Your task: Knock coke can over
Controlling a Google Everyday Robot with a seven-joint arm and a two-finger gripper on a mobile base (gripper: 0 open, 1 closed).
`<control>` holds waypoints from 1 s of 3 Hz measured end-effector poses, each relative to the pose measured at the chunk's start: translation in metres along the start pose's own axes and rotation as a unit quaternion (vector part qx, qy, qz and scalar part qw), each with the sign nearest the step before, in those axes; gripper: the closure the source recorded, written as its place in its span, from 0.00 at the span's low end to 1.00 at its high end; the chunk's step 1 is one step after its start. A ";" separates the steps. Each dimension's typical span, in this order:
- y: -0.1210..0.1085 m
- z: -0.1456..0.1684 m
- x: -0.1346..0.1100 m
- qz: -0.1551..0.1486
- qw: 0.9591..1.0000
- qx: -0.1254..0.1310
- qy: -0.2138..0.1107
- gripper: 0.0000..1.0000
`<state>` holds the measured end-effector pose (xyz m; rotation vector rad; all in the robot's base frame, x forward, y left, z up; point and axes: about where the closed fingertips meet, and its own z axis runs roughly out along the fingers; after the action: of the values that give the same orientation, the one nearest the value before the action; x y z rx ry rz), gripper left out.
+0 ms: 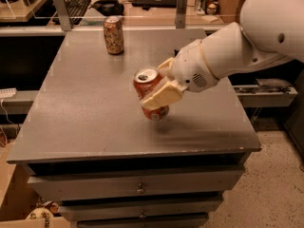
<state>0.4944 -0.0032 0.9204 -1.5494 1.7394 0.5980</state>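
The coke can (146, 82) is red-orange with a silver top. It is near the middle of the grey cabinet top (85, 113), tilted with its top toward the left, and seems to be lifted slightly off the surface. My gripper (160, 83) comes in from the right on the white arm and is shut on the can. One cream finger (161, 96) lies across the can's front and the other finger (166, 65) is behind it.
A mottled brown-and-tan can (113, 35) stands upright at the back of the cabinet top. Drawers (137, 188) are below the front edge. A desk with a keyboard (76, 4) and other items lies behind.
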 end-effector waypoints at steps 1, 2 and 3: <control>-0.023 -0.013 0.017 -0.024 0.996 -0.002 0.083 1.00; -0.029 -0.017 0.030 -0.044 0.991 0.007 0.125 1.00; -0.030 -0.015 0.025 -0.053 0.989 0.005 0.138 1.00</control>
<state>0.5200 -0.0354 0.9142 -1.7717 1.8415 0.3324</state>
